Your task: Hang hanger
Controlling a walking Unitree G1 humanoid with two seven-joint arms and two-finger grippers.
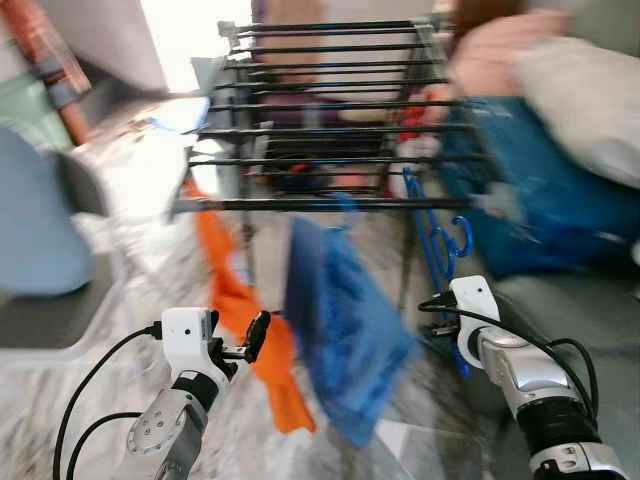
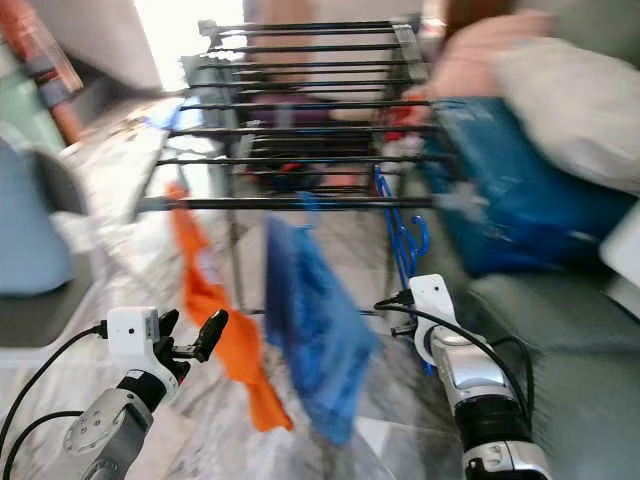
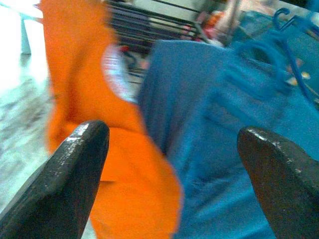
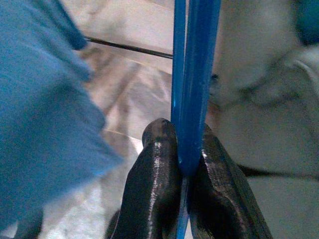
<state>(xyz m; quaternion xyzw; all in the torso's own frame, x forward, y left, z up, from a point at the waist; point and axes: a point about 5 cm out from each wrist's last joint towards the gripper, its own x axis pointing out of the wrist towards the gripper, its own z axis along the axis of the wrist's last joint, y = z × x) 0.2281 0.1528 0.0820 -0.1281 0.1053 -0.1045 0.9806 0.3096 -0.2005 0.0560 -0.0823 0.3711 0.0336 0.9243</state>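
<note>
Right gripper (image 4: 182,164) clamps the blue hanger (image 1: 440,245) beside the drying rack (image 1: 330,203), left gripper (image 1: 240,345) open; hooking onto its front rail comes next.

blue plastic hanger (image 1: 437,245): thin, upright, hook end up beside right end of black drying rack (image 1: 330,120) front rail; lower part pinched between 2 black fingers (image 4: 154,189).

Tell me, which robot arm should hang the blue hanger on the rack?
The right. Its right gripper is already shut on the blue hanger, beside the drying rack. The left gripper is open and empty, facing the orange cloth.
</note>
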